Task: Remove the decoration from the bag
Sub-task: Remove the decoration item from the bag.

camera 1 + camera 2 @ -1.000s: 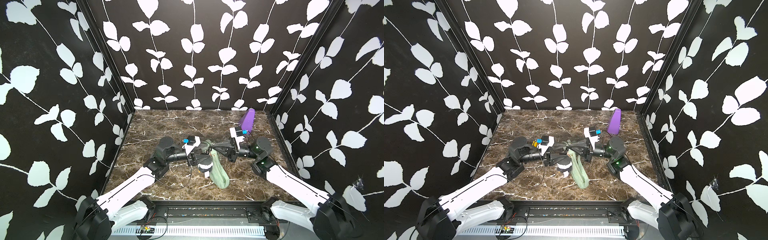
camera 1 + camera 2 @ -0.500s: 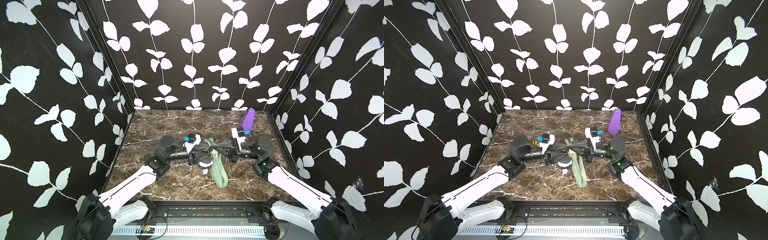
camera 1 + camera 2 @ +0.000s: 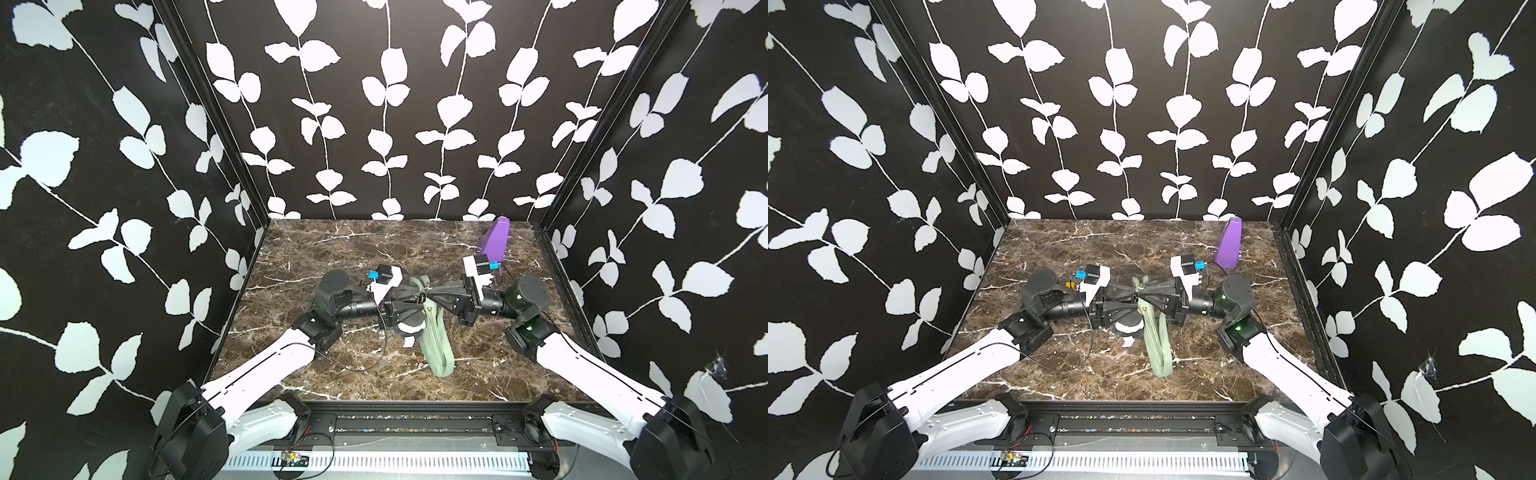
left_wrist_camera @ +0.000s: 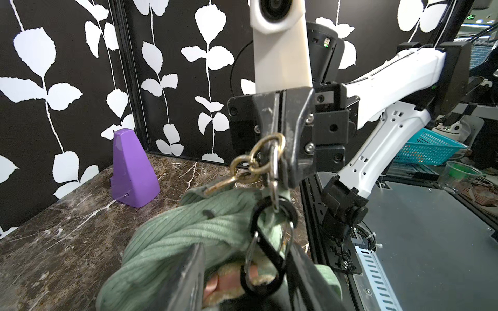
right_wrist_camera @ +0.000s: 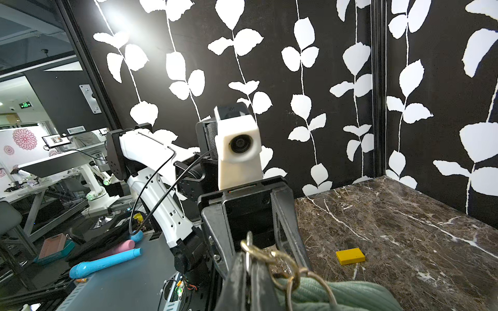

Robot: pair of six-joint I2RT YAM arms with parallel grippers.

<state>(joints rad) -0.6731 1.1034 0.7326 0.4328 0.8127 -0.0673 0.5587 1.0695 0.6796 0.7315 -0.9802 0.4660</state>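
One second ago the bag (image 3: 434, 345) showed a broad face in both top views; now it has turned edge-on and looks narrower, with a zip line along its upper part, while its ends sit about where they were. Its long axis runs from the middle of the table (image 3: 332, 249) toward the near edge, slanting slightly to the robot's right. The strap end is raised between the two grippers. The rounded end points at the near edge, low by the marble, though I cannot tell whether it touches. Against the bag's left side hangs the decoration (image 3: 409, 328), a round black-and-white plush. At the strap end a chain of brass rings (image 4: 258, 161) leads up from the fabric, and a black clip (image 4: 265, 258) hangs below them. The right gripper (image 3: 428, 296) is closed tight on the rings. The left gripper (image 4: 246, 280) stands about half open with the clip and a fold of the bag between its fingers; I cannot tell whether it pinches them. Both arms lie low, tips meeting, much as before. A purple wedge (image 3: 493, 241) stands at the far right corner, and a yellow block (image 5: 350, 255) lies near the left arm.
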